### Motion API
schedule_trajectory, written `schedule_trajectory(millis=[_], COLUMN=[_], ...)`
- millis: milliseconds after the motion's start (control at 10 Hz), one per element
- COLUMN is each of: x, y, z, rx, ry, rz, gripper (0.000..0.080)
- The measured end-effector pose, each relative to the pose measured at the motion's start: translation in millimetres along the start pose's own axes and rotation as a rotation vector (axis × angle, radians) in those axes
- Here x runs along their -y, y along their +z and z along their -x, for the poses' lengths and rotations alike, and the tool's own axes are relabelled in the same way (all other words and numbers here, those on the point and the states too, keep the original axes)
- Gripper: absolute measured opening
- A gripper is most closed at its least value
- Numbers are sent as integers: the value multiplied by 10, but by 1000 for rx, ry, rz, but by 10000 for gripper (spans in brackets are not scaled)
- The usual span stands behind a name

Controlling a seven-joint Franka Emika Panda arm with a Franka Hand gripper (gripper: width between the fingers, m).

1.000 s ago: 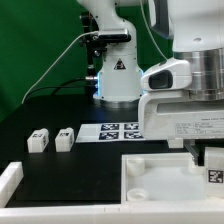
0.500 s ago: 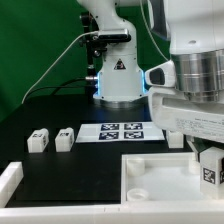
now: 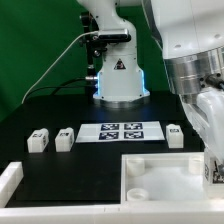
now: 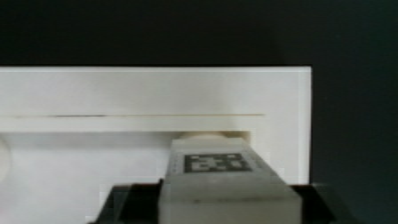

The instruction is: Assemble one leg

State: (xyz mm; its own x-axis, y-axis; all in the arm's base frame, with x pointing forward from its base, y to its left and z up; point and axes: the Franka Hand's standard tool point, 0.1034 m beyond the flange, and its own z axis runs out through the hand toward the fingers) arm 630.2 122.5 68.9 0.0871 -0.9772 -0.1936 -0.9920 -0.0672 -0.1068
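My gripper [image 3: 212, 160] is at the exterior view's far right, over the right side of the large white tray [image 3: 160, 182]. It is shut on a leg [image 3: 213, 170], a stubby white piece with a square tag. In the wrist view the leg [image 4: 217, 172] sits between the dark fingers [image 4: 139, 205], tag facing the camera, with my gripper [image 4: 217, 200] closed on its sides above the tray's white surface [image 4: 107, 100]. Three more legs lie on the black table: two at the left [image 3: 38, 141] [image 3: 65, 138] and one by the arm [image 3: 175, 135].
The marker board [image 3: 120, 130] lies flat between the loose legs. The robot's base [image 3: 117, 75] stands behind it. A white rail piece [image 3: 10, 180] lies at the front left. The tray's raised rim [image 3: 135, 160] runs along its far edge.
The arm's wrist has turned, fully uncovering the leg beside the marker board. The held leg has stayed over the tray's right side.
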Motion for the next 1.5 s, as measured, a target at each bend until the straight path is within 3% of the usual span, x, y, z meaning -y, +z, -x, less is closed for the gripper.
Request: schedule_trajectory(millis=[100, 200, 300, 400, 800, 1100, 1200, 1400, 1500], x=[-9, -32, -14, 5, -4, 59, 60, 60, 59], y=[4, 8, -11, -26, -19, -62, -57, -57, -56], z=[2, -1, -19, -6, -2, -18, -4, -3, 6], rx=[0, 2, 1, -7, -6, -60, -58, -57, -59], ry=[-62, -248, -473, -602, -986, -1567, -1643, -1555, -1471], rz=[5, 26, 48, 54, 62, 127, 129, 119, 113], gripper=[413, 547, 629, 643, 649, 649, 649, 634, 462])
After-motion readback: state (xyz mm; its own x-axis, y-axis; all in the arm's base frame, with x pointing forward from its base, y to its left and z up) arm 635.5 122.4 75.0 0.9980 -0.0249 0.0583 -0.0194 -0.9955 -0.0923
